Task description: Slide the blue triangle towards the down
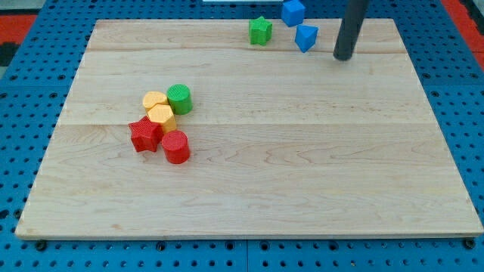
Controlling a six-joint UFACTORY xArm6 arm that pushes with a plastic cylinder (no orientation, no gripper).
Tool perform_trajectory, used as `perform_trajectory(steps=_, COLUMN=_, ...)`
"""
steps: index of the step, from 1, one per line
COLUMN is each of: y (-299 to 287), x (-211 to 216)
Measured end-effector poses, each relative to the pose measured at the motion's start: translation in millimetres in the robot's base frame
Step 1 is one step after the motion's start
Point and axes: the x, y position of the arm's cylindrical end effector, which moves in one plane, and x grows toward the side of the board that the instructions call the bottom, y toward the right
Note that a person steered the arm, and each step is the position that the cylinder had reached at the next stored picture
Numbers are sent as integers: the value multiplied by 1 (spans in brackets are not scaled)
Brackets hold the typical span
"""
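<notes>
The blue triangle (305, 37) lies near the view's top edge of the wooden board (302, 174), right of centre. My tip (343, 57) is the lower end of the dark rod. It rests on the board just to the right of the blue triangle and slightly lower in the view, with a small gap between them. A blue cube-like block (293, 12) sits just above the triangle at the board's top edge. A green star (260, 31) lies to the triangle's left.
A cluster sits at the view's left middle: a green cylinder (179, 98), two yellow blocks (155, 101) (162, 116), a red star (144, 134) and a red cylinder (175, 146). Blue pegboard surrounds the board.
</notes>
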Motion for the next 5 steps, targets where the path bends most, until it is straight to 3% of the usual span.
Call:
perform_trajectory(steps=1, y=-5, x=-74)
perform_trajectory(steps=2, y=-34, x=-48)
perform_trajectory(steps=4, y=-76, x=59)
perform_trajectory(steps=5, y=-37, x=37)
